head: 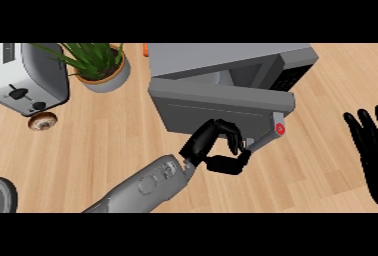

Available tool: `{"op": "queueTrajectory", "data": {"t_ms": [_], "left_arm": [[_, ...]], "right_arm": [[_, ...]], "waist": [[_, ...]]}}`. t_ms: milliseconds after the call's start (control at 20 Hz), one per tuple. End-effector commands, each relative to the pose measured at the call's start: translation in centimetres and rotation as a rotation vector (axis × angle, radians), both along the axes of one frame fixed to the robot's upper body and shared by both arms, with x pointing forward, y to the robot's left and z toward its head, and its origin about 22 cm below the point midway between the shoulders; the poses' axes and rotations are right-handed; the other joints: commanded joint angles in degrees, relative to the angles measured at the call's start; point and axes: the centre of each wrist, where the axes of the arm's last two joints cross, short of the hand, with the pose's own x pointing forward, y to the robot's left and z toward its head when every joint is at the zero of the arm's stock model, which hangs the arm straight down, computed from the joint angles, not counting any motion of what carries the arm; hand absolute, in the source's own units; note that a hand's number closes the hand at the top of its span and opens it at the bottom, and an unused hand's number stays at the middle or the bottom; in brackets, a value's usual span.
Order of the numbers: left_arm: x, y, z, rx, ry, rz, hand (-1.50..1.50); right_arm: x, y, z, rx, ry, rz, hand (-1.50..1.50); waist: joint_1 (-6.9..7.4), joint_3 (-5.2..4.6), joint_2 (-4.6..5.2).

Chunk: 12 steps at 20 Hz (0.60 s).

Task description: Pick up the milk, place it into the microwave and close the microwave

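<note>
The grey microwave [229, 57] stands at the back centre. Its door [214, 107] is swung partway across the opening, and a handle strip with a red button [280, 128] sits at its right end. No milk shows anywhere; the microwave's dark inside is mostly hidden behind the door. My left hand [214, 147] is right in front of the door, its fingers [221, 127] curled towards the thumb and touching the door's lower front near the handle. Nothing shows inside that curl. My right hand [363, 145] rests open at the right edge, fingers up.
A toaster [29, 77] stands at the back left with a potted plant [100, 65] beside it. A small brown round item [42, 121] lies in front of the toaster. A dark rounded object [6, 195] shows at the lower left edge.
</note>
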Motion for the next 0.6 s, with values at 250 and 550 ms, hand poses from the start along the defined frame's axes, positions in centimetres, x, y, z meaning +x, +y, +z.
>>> {"op": "queueTrajectory", "data": {"t_ms": [250,550], "left_arm": [[2.6,-2.9,4.9,-0.096,-0.091,0.024,1.5],[3.9,-3.2,6.1,-0.099,-0.097,0.064,1.5]], "right_arm": [[0.8,0.1,2.4,-0.01,-0.039,0.064,-1.5],[0.9,-0.2,3.7,-0.026,-0.036,0.11,-1.5]], "waist": [[-4.67,-0.04,0.59],[-6.78,0.05,0.99]]}}
